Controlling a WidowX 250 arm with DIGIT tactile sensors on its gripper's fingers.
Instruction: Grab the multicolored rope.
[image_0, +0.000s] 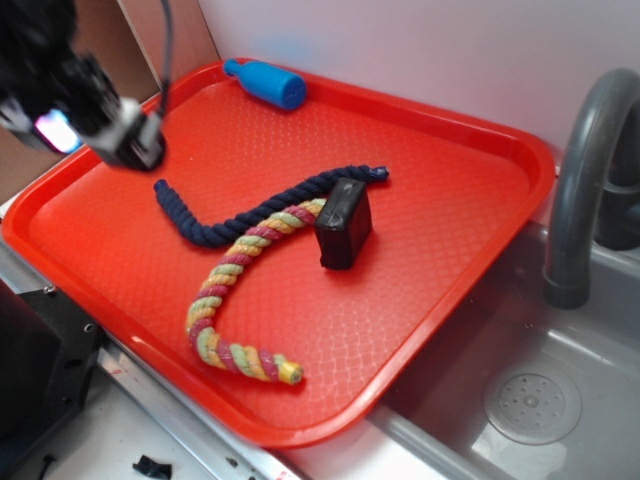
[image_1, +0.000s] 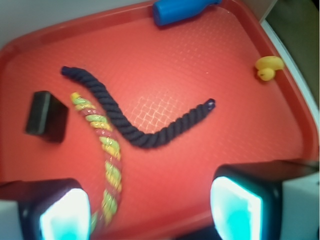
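My gripper (image_1: 150, 210) hung open and empty over the tray's (image_0: 450, 200) far-left part. The multicolored rope (image_0: 235, 300) lay to its near right, curving lengthwise from beside the black block (image_0: 343, 223) toward the near edge, touching the navy rope (image_0: 255, 212).

A red tray (image_0: 470, 200) with a raised rim and dimpled floor serves as the landmark. On it, a dark navy rope (image_0: 250, 212) snakes across the middle, a black block (image_0: 343, 223) stands by the rope's far end, a blue bottle (image_0: 266, 82) lies at the back rim, and a small yellow duck (image_1: 267, 67) sits near one corner. Beside the tray are a grey sink (image_0: 540, 400) and faucet (image_0: 580, 180).
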